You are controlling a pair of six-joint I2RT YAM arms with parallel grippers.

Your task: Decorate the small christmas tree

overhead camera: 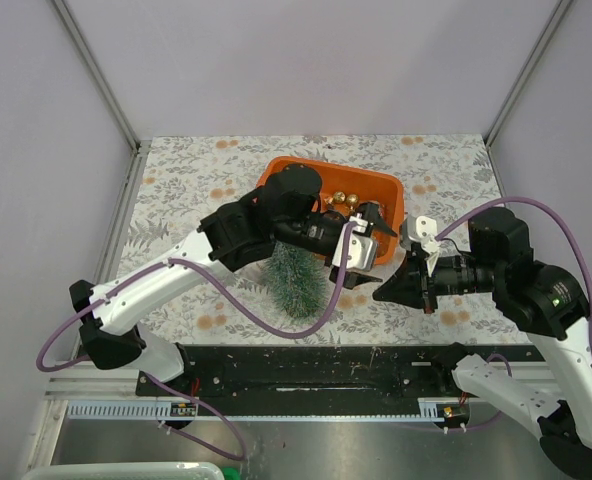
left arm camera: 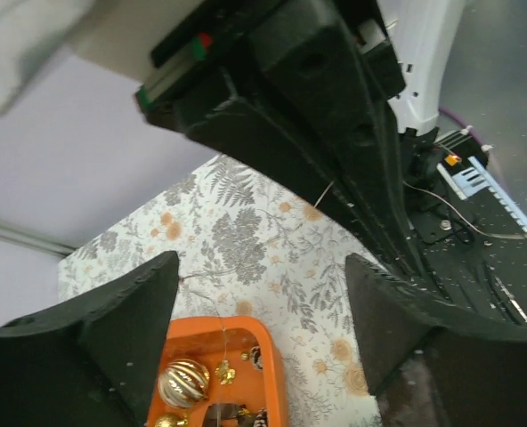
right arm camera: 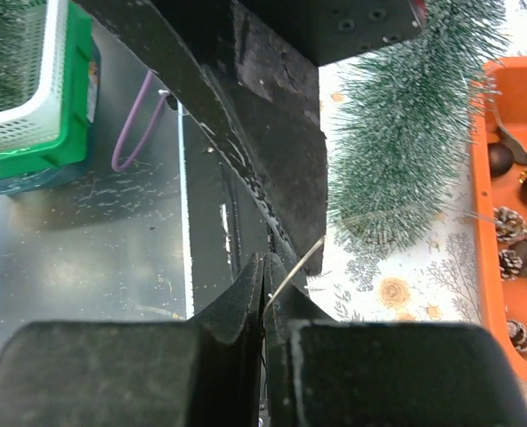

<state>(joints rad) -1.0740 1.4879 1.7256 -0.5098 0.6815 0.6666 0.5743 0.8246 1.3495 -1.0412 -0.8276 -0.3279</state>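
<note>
The small christmas tree stands upright on the floral table, in front of the orange tray; its frosted needles fill the upper right of the right wrist view. My left gripper hovers open over the tray's near right corner, a thin thread between its fingers. A gold striped bauble and a small gold charm on a thin thread show below it in the tray. My right gripper is shut on a thin thread, close beside the left gripper.
The tray holds pine cones, dark baubles and gold baubles. A green and white basket stands off the table's near edge. The black base rail runs along the front.
</note>
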